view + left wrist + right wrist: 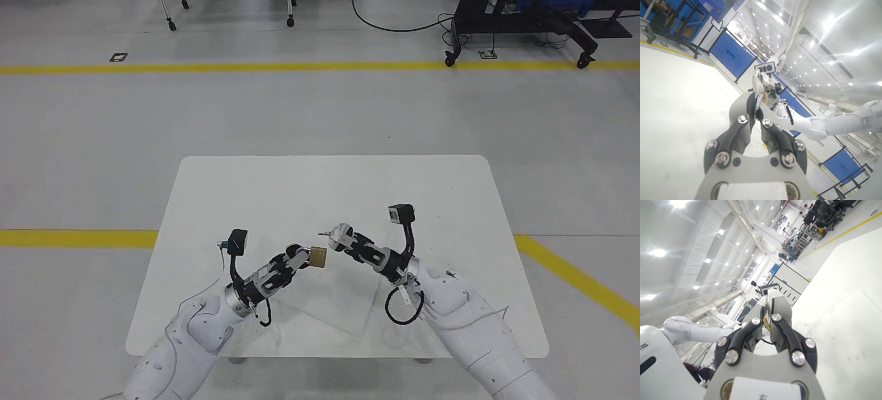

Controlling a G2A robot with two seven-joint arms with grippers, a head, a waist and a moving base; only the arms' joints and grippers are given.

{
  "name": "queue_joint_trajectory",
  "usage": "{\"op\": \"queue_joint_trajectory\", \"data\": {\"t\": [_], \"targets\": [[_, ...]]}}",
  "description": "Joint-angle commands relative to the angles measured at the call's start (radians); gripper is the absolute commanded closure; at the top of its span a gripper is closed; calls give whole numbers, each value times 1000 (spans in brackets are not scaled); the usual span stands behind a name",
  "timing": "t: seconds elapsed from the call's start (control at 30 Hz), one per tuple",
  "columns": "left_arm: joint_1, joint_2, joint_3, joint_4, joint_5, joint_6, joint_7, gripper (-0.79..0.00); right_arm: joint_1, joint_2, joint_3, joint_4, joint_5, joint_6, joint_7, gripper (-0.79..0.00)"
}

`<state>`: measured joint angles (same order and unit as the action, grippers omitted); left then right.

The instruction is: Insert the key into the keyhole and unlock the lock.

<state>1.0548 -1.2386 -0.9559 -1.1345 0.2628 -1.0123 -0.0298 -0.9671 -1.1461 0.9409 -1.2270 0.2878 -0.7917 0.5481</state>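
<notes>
Left gripper [309,258] clamps the brass lock [318,257] over the middle of the table [250,190]. Right gripper [338,238] is closed, apparently on the key [326,236], just beside the lock.

Risk: a key off-axis from the keyhole could jam or twist in the grip.

Pose: both forearms angle inward from the front edge, with the grippers facing each other.

Brightly lit from ceiling lamps [659,252]; flared with starburst glare in wrist views; washed out across white table [677,85]; bowed at edges.
</notes>
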Motion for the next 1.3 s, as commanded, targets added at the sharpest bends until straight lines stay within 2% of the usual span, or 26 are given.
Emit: {"op": "queue_joint_trajectory", "data": {"t": [0.0, 0.33, 0.6, 0.7, 0.77, 0.87, 0.97, 1.03, 1.1, 1.13, 1.17, 1.2, 1.27], "targets": [[-4, -3, 2, 7, 3, 0, 8, 0, 3, -4, -6, 5, -2, 0, 3, 0], [-4, -11, 5, 21, 24, 0, 43, 0, 8, -21, -23, 13, -51, 11, -10, 0], [-14, -21, 16, 50, 12, 0, 47, 0, -7, -26, -33, -19, -32, 1, 56, 0], [-17, -25, 28, 58, -31, 0, 30, 0, -14, -27, -36, -33, -38, 2, 68, 0], [-19, -27, 44, 63, -117, 0, -10, 0, -19, -27, -31, -42, -36, -5, 73, 0], [-33, -27, 76, 90, -386, 0, -158, 0, -37, -19, 10, -64, 10, -61, 74, 0], [-65, -26, 111, 141, -746, 30, -410, 0, -77, -3, 70, -96, 59, -126, 84, 0], [-89, -28, 124, 156, -1023, 152, -642, 0, -105, 9, 112, -121, 81, -150, 96, 0], [-114, -30, 104, 200, -1277, 298, -889, 0, -130, 18, 146, -142, 85, -157, 101, 0], [-135, -31, 99, 247, -1324, 354, -991, 0, -140, 22, 161, -151, 82, -155, 100, 0], [-159, -33, 93, 294, -1337, 364, -1044, 0, -149, 25, 174, -161, 78, -151, 99, 0], [-169, -36, 94, 310, -1336, 350, -1075, 0, -165, 28, 167, -183, 122, -118, 129, 0], [-169, -36, 94, 310, -1336, 350, -1075, 0, -165, 28, 167, -183, 122, -118, 129, 0]]}}
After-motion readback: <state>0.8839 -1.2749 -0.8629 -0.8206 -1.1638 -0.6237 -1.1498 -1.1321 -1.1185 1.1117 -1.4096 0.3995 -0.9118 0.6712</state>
